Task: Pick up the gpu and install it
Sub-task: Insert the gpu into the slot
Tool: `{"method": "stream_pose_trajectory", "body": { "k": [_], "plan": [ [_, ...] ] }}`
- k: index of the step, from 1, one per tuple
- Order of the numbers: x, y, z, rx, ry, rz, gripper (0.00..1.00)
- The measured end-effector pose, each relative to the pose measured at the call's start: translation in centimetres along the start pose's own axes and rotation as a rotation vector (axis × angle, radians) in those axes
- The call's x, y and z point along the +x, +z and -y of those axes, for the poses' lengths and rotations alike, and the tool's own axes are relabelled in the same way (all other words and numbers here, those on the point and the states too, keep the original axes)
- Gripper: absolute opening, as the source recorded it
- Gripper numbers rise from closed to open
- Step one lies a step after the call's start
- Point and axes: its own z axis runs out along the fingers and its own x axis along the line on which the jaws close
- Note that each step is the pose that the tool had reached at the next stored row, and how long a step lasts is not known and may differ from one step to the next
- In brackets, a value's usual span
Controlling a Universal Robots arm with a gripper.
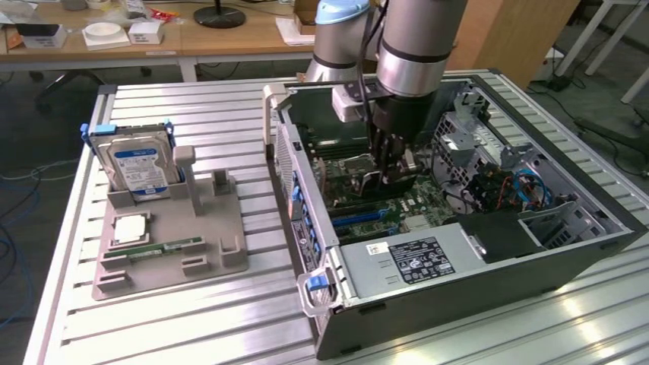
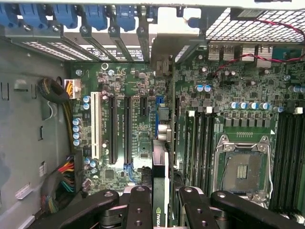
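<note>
Already got gpu [image 2: 161,164] clamped in end effector [image 2: 160,207], inside pc case [image 1: 476,281] over mobo slots [image 2: 127,129]; prob. not seated yet, install left.

Slatted metal table [image 1: 203,323] carries grey parts fixture [image 1: 152,275] beside open computer case [image 1: 457,293].

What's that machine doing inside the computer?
A robot arm reaches down into an open computer case lying on its side on the table. Its hand grips the gpu, a thin black card, edge-on over the expansion slots of the motherboard. Whether the card sits in a slot cannot be told. Beside the case, a hard drive stands in a gray holder.
</note>
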Motion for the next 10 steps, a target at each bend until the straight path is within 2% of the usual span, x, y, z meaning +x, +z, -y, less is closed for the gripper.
{"method": "stream_pose_trajectory", "body": {
  "k": [10],
  "plan": [
    [0.34,0.38,-0.17,-0.0004,0.000,0.0000,0.26]
  ]
}}
